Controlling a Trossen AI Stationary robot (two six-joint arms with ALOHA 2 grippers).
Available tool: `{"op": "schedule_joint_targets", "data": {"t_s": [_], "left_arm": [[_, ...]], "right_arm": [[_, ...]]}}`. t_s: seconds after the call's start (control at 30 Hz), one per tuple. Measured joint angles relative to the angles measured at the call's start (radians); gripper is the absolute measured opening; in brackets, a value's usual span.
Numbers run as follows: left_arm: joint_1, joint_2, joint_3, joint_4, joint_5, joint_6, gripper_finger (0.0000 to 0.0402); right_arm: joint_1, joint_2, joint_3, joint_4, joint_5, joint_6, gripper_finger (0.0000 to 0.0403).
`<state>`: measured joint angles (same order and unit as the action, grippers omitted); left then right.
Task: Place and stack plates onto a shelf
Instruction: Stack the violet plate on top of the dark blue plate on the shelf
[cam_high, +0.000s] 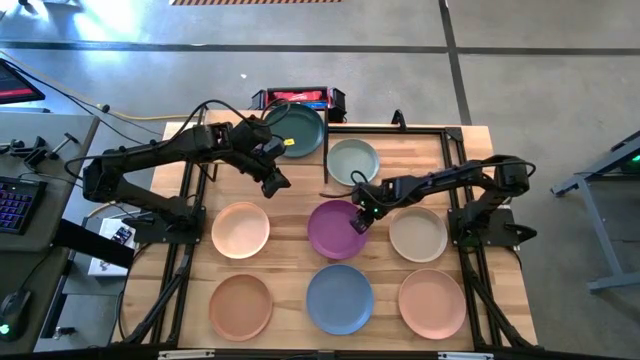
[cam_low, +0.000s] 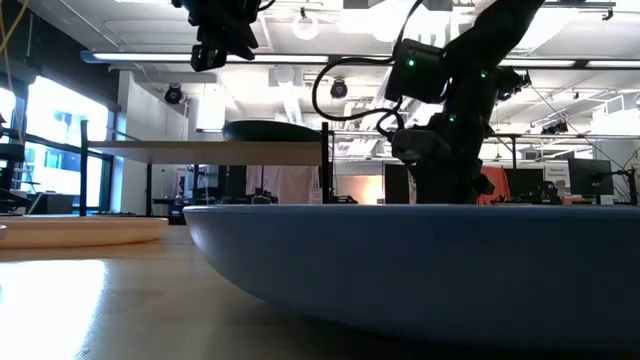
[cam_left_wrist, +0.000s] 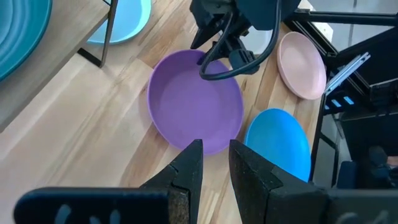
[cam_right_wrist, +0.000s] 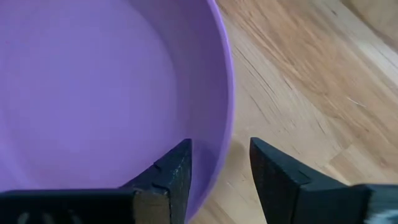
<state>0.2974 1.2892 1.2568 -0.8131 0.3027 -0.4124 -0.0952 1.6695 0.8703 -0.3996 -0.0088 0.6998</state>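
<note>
Right tool (cam_high: 360, 222) poised low at the near rim of the purple plate (cam_high: 336, 229), its fingers (cam_right_wrist: 173, 177) apart and straddling that rim — one finger over the plate's inner surface, the other over the bare tabletop (cam_high: 290, 200) outside it. The right wrist view does not settle whether the fingers touch the rim. Beside this tool, on the side away from the purple plate, lies the beige plate (cam_high: 418, 234); the blue plate (cam_high: 339, 298) and the salmon pink plate (cam_high: 432, 303) lie nearer the tabletop's front edge.

Left tool (cam_high: 275, 180) raised above the tabletop, well apart from the right tool, fingers (cam_left_wrist: 186, 174) parted by a narrow gap and holding nothing. Just behind it stands the shelf (cam_low: 210, 152), carrying the dark teal plate (cam_high: 294, 131). The pale grey-green plate (cam_high: 353, 162) lies beside the shelf's frame — between the two tools. The peach plate (cam_high: 240, 229) and terracotta brown plate (cam_high: 240, 306) lie on the left tool's side.
</note>
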Motion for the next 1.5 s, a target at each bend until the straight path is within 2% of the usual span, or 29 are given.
{"op": "schedule_joint_targets", "data": {"t_s": [0.13,0.37,0.83,1.27,1.5], "left_arm": [[0.000,0.000,0.000,0.001,0.000,0.004,0.0067],[0.000,0.000,0.000,0.001,0.000,0.005,0.0067],[0.000,0.000,0.000,0.001,-0.001,0.006,0.0069],[0.000,0.000,0.000,-0.001,-0.004,0.031,0.0069],[0.000,0.000,0.000,-0.043,-0.028,0.032,0.0069]], "right_arm": [[0.000,0.000,0.000,0.000,0.000,0.021,0.0111],[-0.001,0.000,0.002,0.001,-0.022,0.084,0.0010],[-0.007,0.000,0.059,-0.016,-0.112,0.079,0.0001],[-0.006,0.000,0.199,-0.151,-0.023,0.030,0.0000],[-0.003,0.000,0.323,-0.255,-0.003,-0.019,0.0000]]}}
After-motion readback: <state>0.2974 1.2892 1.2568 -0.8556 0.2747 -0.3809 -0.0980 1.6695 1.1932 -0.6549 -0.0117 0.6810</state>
